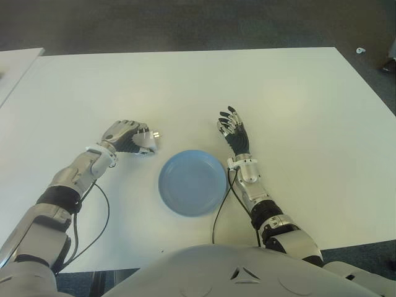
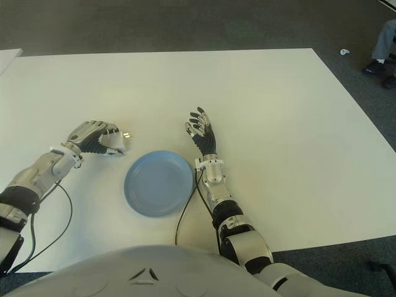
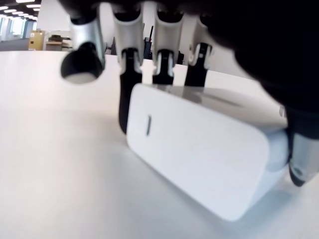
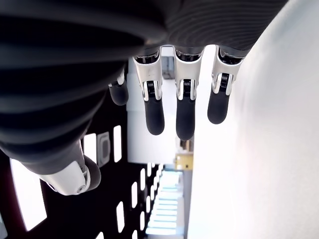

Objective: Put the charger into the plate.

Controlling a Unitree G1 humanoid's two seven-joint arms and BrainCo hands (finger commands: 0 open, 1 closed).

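Observation:
The white charger (image 1: 149, 140) lies on the white table (image 1: 284, 93), its metal prongs pointing toward the far right. My left hand (image 1: 127, 135) is curled over it just left of the blue plate (image 1: 192, 182). In the left wrist view the fingers (image 3: 128, 74) stand behind the charger (image 3: 199, 149) and the thumb presses its end, while its underside touches the table. Nothing lies in the plate. My right hand (image 1: 232, 127) shows just right of the plate's far edge, its fingers (image 4: 183, 109) spread and holding nothing.
Black cables (image 1: 104, 216) hang from both wrists near the front table edge. A second white table (image 1: 15, 62) adjoins at the far left. A person's leg and shoe (image 2: 378, 52) show on the floor beyond the far right corner.

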